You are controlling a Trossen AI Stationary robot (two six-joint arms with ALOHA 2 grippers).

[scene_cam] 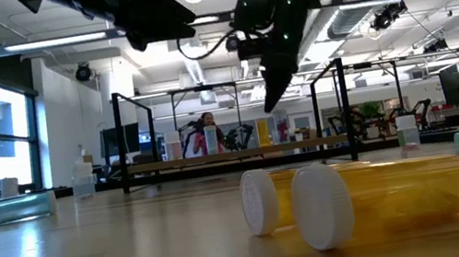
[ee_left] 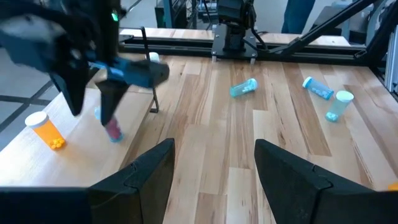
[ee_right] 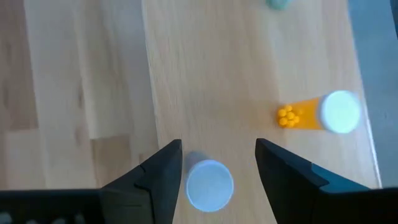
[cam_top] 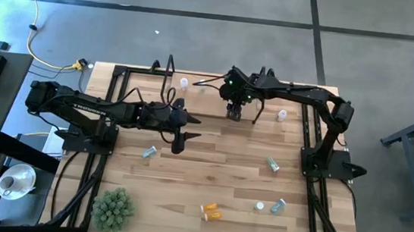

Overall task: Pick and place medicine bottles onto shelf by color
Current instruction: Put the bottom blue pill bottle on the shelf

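Observation:
My right gripper [ee_right: 217, 168] is open over the near edge of the shelf [ee_right: 205, 74]. Its fingers stand on either side of an upright purple bottle's white cap [ee_right: 210, 185], with gaps on both sides. The right wrist view shows this bottle [ee_left: 114, 132] standing on its base just below the fingertips. An orange bottle [ee_right: 323, 114] stands upright on the shelf close by. My left gripper [ee_left: 214, 180] hangs open and empty above the table's middle left [cam_top: 179, 132].
Teal bottles lie on the table [cam_top: 149, 151], [cam_top: 272, 165], [cam_top: 278, 207]. Two orange ones [cam_top: 211, 210] lie near the front edge. Another bottle [cam_top: 282, 116] stands at the far right. A green spiky ball [cam_top: 113, 207] sits at the front left. Black shelf uprights [ee_left: 149, 81] stand nearby.

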